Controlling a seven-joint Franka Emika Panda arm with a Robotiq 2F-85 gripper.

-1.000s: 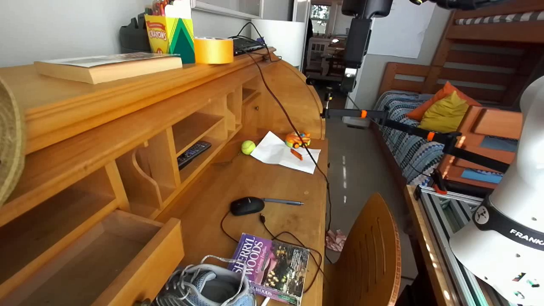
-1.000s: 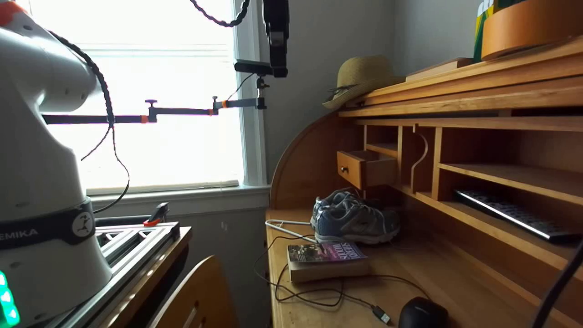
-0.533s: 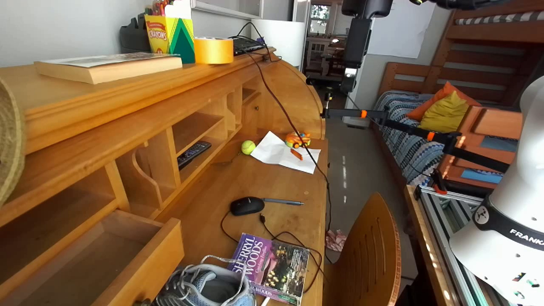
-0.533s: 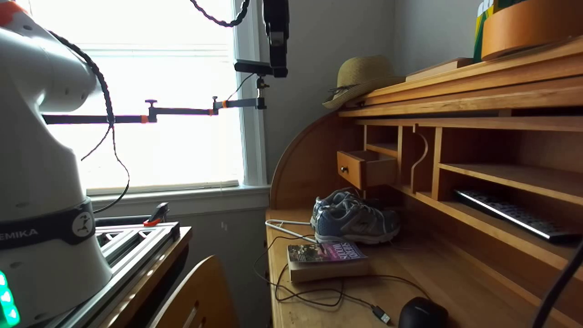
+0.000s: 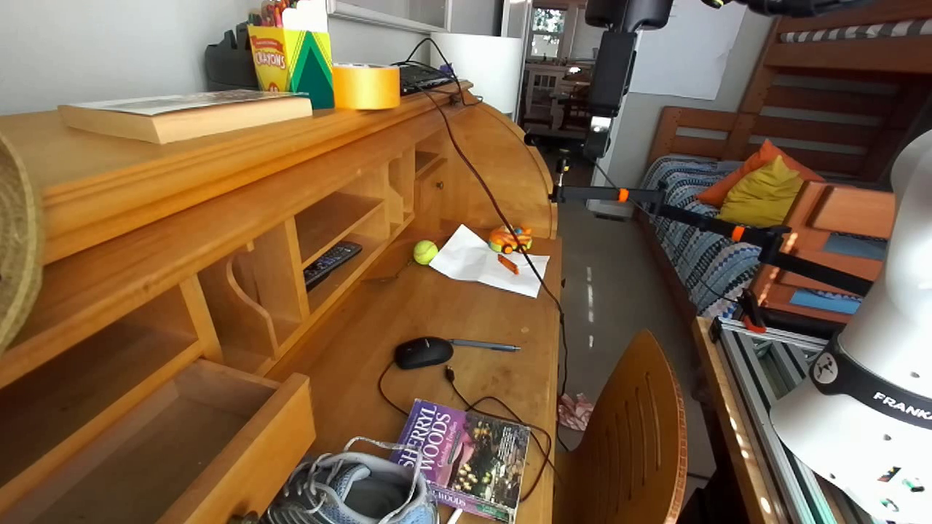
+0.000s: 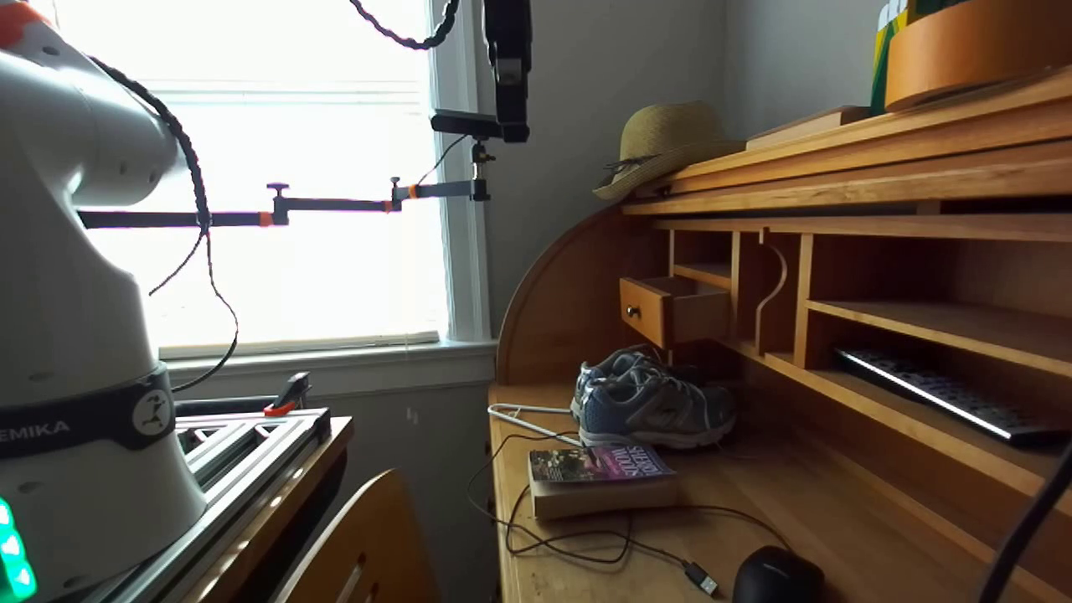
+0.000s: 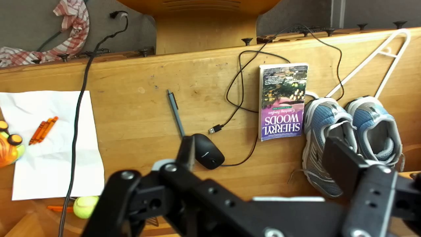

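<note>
My gripper (image 7: 263, 154) is open and empty, pointing down high above the wooden desk. It also hangs at the top of both exterior views (image 5: 601, 131) (image 6: 512, 105), seen side-on with its upper part cut off. In the wrist view, one finger overlaps the black mouse (image 7: 208, 151) and the other overlaps a grey-blue shoe (image 7: 317, 164). Between them, farther off, lies a purple paperback (image 7: 283, 102). A second shoe (image 7: 375, 128) stands beside the first. A grey pen (image 7: 175, 110) and a USB cable (image 7: 216, 128) lie near the mouse. The gripper touches nothing.
A small drawer (image 5: 247, 444) stands open. White paper (image 7: 62, 164) holds orange crayons (image 7: 42, 130); a tennis ball (image 7: 85, 206) and toy car (image 7: 8, 148) are near. A hanger (image 7: 389, 62), chair (image 5: 633, 437), dangling cord (image 5: 480, 175) and straw hat (image 6: 666, 138) are around. A keyboard (image 5: 331, 262) lies in a cubby.
</note>
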